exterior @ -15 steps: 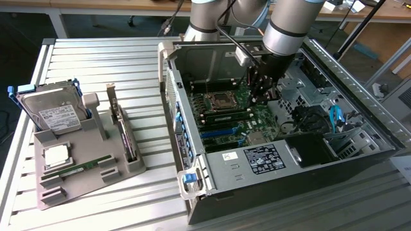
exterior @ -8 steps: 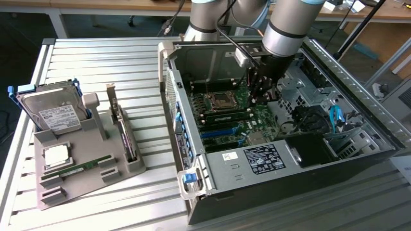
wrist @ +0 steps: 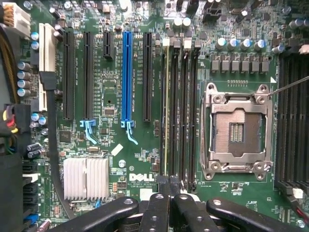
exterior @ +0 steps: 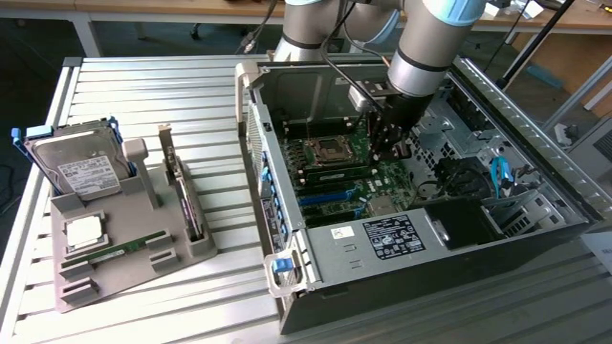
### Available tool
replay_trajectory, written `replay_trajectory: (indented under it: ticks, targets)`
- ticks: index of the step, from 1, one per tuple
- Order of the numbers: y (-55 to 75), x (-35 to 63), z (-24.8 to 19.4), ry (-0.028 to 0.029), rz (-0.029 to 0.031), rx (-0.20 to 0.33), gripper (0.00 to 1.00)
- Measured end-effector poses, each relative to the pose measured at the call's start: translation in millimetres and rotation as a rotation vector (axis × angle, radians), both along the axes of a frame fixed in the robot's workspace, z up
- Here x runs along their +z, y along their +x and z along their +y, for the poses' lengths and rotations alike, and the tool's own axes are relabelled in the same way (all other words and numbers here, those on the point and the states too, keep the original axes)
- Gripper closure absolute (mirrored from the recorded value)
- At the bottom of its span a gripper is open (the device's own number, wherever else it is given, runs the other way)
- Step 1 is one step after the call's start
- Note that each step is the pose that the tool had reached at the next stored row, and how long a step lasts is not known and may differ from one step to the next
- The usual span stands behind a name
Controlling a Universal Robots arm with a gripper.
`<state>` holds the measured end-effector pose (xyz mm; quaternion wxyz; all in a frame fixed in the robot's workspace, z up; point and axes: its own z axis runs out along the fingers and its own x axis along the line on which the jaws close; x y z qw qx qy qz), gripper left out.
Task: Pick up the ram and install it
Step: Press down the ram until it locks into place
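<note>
End effector point(exterior: 380, 154) inside open computer case point(exterior: 535, 165): case walls close around; processor socket point(wrist: 236, 131) beside it; black cables point(exterior: 449, 175) and drive bay point(exterior: 459, 222) beyond. Open room above.

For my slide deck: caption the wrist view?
Gripper seating thin green RAM stick edge-on in a black motherboard slot beside the empty silver CPU socket.

One long, narrow green circuit-board RAM stick point(wrist: 166, 108) is standing on edge in a black memory slot on the motherboard, beside the empty silver processor socket, parallel to the neighbouring vacant slots. A second, matching green RAM stick point(exterior: 120, 251) is standing on edge in the grey parts holder, outside the computer case.
</note>
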<state>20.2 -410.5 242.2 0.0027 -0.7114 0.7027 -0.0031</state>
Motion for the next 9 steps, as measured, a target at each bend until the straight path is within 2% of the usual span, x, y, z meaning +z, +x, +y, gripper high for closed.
replay_trajectory:
  ticks: [5, 9]
  targets:
    - [1.1, -3.7, 0.0, -0.0037, 0.0000, 0.000, 0.90]
    - [1.1, -5.8, 0.0, -0.0042, 0.0000, 0.000, 0.90]
